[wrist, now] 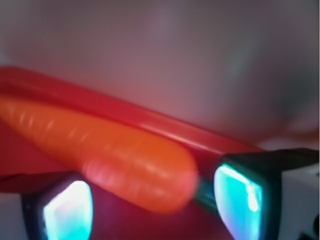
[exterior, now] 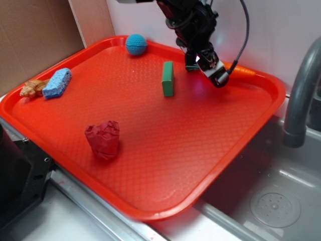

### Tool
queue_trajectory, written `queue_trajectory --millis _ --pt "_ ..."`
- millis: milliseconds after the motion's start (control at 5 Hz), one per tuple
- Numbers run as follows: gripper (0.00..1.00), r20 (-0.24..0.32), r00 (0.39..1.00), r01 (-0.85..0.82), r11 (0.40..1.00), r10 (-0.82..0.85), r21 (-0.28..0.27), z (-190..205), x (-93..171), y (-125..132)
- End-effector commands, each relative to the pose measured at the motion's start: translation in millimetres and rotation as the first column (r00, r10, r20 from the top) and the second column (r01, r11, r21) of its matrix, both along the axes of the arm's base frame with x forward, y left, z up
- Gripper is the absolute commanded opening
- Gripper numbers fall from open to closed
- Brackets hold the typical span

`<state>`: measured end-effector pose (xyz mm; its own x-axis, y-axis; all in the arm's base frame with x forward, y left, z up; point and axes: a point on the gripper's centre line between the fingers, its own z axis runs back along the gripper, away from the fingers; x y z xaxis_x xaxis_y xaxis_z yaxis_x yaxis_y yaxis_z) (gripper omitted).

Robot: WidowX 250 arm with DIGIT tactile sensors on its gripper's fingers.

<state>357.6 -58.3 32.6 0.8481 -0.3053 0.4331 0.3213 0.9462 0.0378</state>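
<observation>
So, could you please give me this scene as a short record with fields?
arm: gripper above the far right of the red tray, jaws open
nearest thing: carrot lying along the tray's far rim, between the jaws; contact unclear
support: tray sits partly over a sink
other things on tray: green block, blue ball, blue sponge, red crumpled wad

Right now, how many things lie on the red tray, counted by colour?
Blue: 2, ball and sponge
Green: 1, block
Red: 1, crumpled cloth
Orange: 1, carrot, at the gripper
Tan: 1, small toy
Total: 6
</observation>
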Motion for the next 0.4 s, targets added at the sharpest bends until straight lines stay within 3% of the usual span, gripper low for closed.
queue_trajectory --millis 0,200 --pt "1.00 -0.062 0.998 -0.030 0.998 0.026 -0.053 13 -1 0" --pt "0.00 -0.039 0.998 -0.060 0.997 0.058 -0.046 17 -17 -6"
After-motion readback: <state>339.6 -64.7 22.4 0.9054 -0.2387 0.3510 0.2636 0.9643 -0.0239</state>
